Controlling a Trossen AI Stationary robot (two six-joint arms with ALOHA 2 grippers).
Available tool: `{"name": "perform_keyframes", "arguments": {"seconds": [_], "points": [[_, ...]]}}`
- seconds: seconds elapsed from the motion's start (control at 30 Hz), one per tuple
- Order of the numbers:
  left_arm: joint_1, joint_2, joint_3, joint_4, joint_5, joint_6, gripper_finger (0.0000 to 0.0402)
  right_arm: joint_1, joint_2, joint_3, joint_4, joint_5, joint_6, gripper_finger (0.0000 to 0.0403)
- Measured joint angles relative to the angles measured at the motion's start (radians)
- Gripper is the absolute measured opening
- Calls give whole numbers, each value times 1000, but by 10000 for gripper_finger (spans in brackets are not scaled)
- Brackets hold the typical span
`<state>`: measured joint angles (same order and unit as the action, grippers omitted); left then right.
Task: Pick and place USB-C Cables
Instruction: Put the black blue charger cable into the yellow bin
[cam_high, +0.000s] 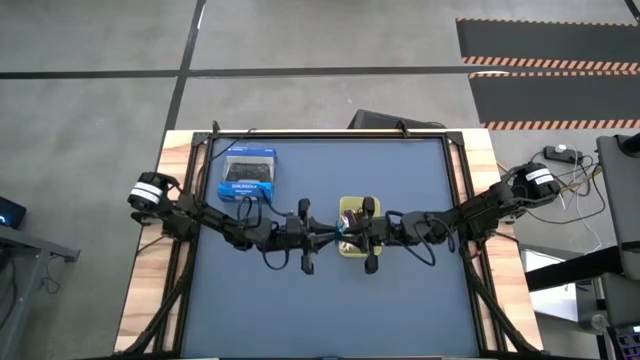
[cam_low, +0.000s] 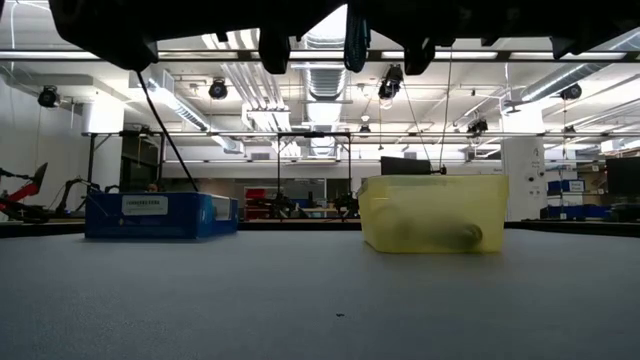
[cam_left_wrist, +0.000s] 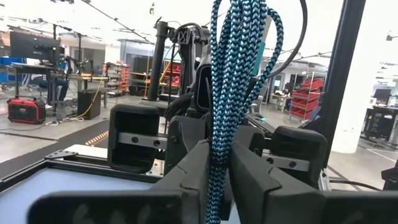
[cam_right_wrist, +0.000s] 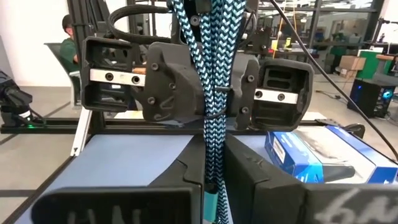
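Observation:
A teal-blue braided USB-C cable bundle (cam_left_wrist: 236, 68) hangs upright in the air between my two grippers, which meet tip to tip above the table's middle. My left gripper (cam_high: 326, 236) and my right gripper (cam_high: 346, 238) are both shut on it; it also shows in the right wrist view (cam_right_wrist: 208, 56). They are over the left edge of a yellow translucent bin (cam_high: 355, 248). The bin holds a dark purplish cord (cam_high: 348, 222) and a pale thing (cam_low: 440, 236). The white and black cables cannot be made out. My left gripper pinches the bundle's several strands (cam_left_wrist: 217, 163) between its two fingers, low on the bundle. The fingers come level from the table's left and lie across it. The bundle stands upright, clear of the table. My right gripper pinches the same bundle's strands (cam_right_wrist: 211, 163) between its two fingers, facing the left gripper. The fingers come level from the table's right and lie across it. A teal plug end (cam_right_wrist: 211, 205) hangs below the fingers.
A blue box (cam_high: 248, 178) lies at the far left of the blue-grey mat (cam_high: 400, 310); it also shows in the low view (cam_low: 160, 215). Black frame rails (cam_high: 330, 134) run along the table's edges. A person (cam_right_wrist: 67, 37) is in the room beyond.

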<state>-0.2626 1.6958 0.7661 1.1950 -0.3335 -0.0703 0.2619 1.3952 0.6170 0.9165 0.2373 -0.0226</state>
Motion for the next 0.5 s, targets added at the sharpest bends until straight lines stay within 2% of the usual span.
{"name": "perform_keyframes", "arguments": {"seconds": [0.3,0.4,0.5], "points": [[0,-12,-16,-20,45,-1,144,0,-2,0,-3,0,26,24],[0,-42,-44,-61,94,14,174,0,-28,0,-56,-1,59,24],[0,-75,-68,-125,101,28,194,0,-74,-1,-152,3,100,24]]}}
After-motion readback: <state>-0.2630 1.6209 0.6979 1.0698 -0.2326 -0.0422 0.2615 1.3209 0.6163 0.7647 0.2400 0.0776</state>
